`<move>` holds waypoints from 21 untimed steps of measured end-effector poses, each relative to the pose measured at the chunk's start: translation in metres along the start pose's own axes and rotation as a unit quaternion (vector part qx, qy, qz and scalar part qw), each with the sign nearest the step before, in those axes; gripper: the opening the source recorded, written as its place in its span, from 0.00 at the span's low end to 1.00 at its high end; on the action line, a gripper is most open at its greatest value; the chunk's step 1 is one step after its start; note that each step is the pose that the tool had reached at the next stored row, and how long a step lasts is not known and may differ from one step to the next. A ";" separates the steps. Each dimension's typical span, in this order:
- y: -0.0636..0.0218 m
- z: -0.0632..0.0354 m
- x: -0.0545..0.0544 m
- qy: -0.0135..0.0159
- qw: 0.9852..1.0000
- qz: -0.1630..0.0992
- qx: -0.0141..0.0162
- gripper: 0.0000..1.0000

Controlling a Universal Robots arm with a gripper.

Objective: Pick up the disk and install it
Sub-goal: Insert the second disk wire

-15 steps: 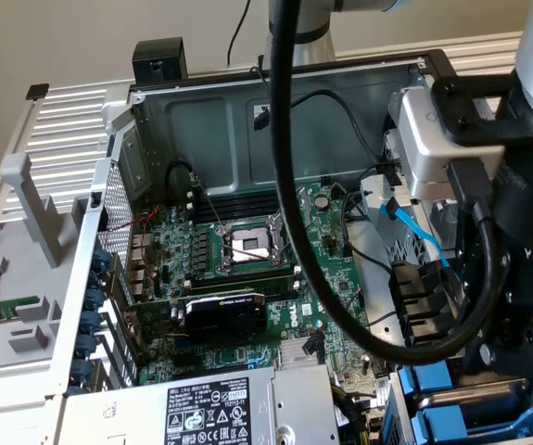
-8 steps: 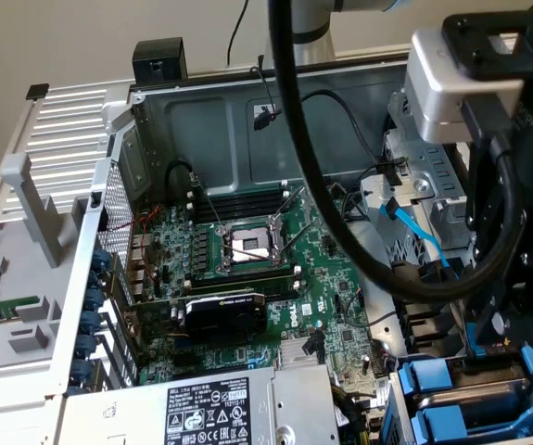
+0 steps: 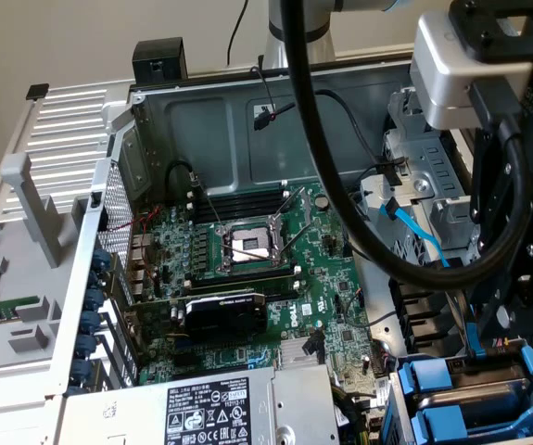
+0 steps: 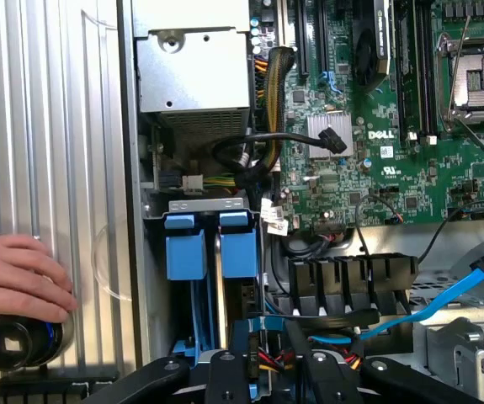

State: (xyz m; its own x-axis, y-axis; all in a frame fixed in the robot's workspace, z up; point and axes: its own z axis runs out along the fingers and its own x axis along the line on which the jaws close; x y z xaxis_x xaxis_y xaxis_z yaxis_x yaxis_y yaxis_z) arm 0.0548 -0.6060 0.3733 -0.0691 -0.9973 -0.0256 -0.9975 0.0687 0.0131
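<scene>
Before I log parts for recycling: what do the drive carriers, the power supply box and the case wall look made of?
Drive carriers: bright blue, slightly glossy, likely moulded plastic. Power supply box: dull grey sheet metal, with screws and a perforated vent. Case wall: pale ribbed panel, probably metal, possibly plastic.

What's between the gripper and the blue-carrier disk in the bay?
Nothing visible. The gripper hangs just over the silver-grey disk in its bright blue plastic carrier, which sits in the bay beside an alike blue-carrier drive. Red, yellow and black wires lie close under the gripper, past the carrier's end.
</scene>
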 end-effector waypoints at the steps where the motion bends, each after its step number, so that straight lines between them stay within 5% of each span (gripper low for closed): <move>1: 0.0000 0.0000 0.000 0.000 1.000 0.000 0.000 0.31; 9: 0.0000 0.0000 0.000 0.000 1.000 0.000 0.000 0.29; 12: 0.0000 0.0000 0.000 0.000 1.000 0.000 0.000 0.15; 16: 0.0000 0.0000 0.000 0.000 1.000 0.000 0.000 0.15; 21: -0.0003 0.0000 0.000 0.000 0.999 -0.036 -0.001 0.15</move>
State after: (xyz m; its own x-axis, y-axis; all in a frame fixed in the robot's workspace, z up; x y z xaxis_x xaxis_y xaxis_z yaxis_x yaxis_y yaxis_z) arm 0.0550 -0.6059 0.3732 0.0032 -0.9996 -0.0271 -0.9999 -0.0035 0.0131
